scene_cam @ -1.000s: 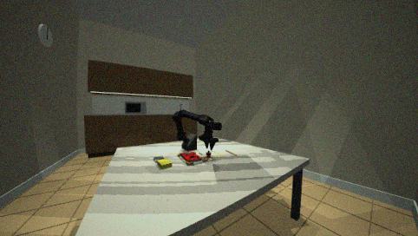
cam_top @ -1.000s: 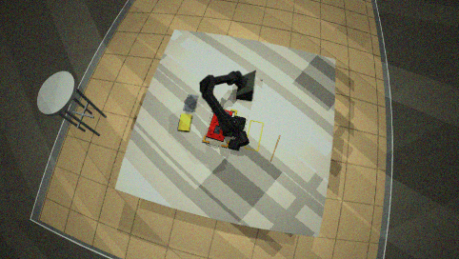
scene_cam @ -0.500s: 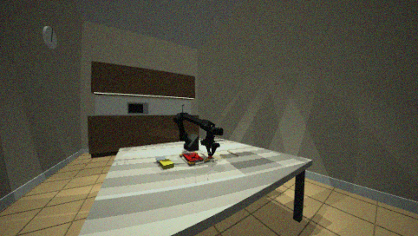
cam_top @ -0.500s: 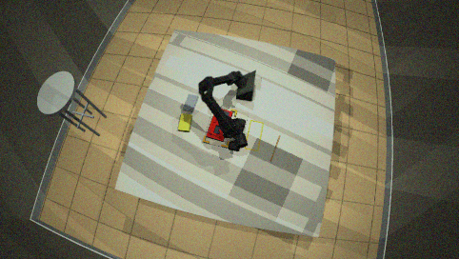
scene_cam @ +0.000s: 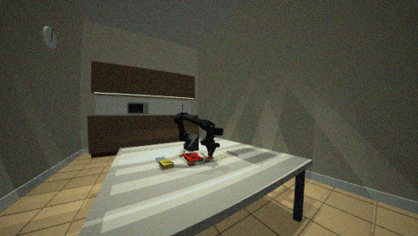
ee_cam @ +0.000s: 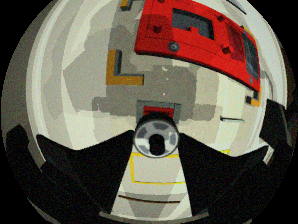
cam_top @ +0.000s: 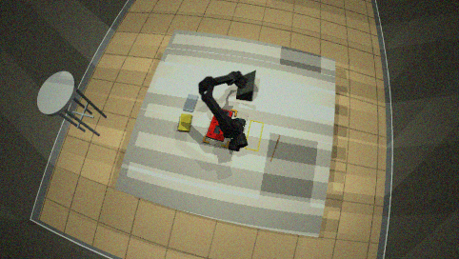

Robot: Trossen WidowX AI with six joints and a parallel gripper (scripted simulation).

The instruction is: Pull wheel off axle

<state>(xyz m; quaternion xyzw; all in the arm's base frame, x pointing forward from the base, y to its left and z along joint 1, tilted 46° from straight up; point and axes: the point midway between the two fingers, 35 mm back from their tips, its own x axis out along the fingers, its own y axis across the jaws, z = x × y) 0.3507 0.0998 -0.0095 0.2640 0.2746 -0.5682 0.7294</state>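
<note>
The wheel (ee_cam: 145, 146), dark-tyred with a silver rim, sits between the fingertips in the wrist view, with the dark axle end in its middle hole. My gripper (ee_cam: 156, 136) (scene_cam: 211, 156) is shut on the wheel, one finger on each side, low over the table. A small grey and red base (ee_cam: 159, 109) shows just behind the wheel. The marked area, a yellow outline (ee_cam: 132, 170) (cam_top: 261, 135), lies on the table beside the gripper. In the top and exterior views the arm and fingers hide the wheel, and its height on the axle is hard to tell.
A red block-like panel (ee_cam: 200, 52) (cam_top: 215, 131) (scene_cam: 192, 157) lies near the gripper, between orange corner brackets (ee_cam: 125, 79). A yellow box (cam_top: 185, 123) (scene_cam: 166, 163) and a grey-blue piece (cam_top: 189, 103) lie farther off. A thin brown stick (cam_top: 275, 149) lies beyond the marked area.
</note>
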